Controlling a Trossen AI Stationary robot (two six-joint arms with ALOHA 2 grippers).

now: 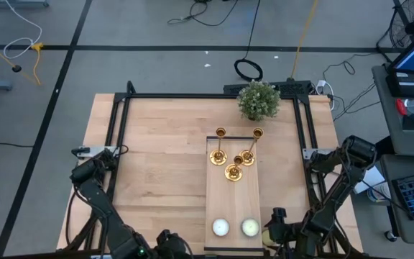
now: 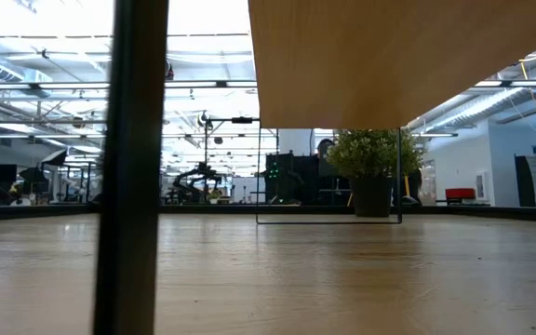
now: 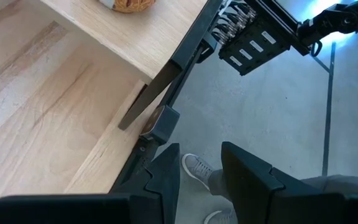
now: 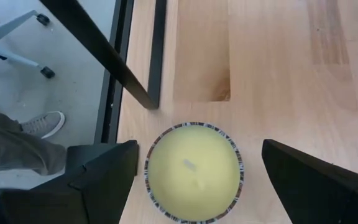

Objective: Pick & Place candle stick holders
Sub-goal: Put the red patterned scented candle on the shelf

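- The three candle stick holders (image 1: pixel 234 155) stand close together on the far half of the raised wooden board (image 1: pixel 232 205), near the potted plant (image 1: pixel 258 100).
- The right gripper (image 4: pixel 194 171) is spread wide, its fingers on both sides of a candle (image 4: pixel 193 171) without touching it.
- The left gripper (image 3: pixel 199 180) waits at the near table edge, fingers narrowly apart, holding nothing.

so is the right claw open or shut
Open. In the right wrist view the right claw has its two dark fingers spread wide on either side of a pale yellow candle, touching nothing.

No text, label, brand, number or sign can be read anywhere in these views.
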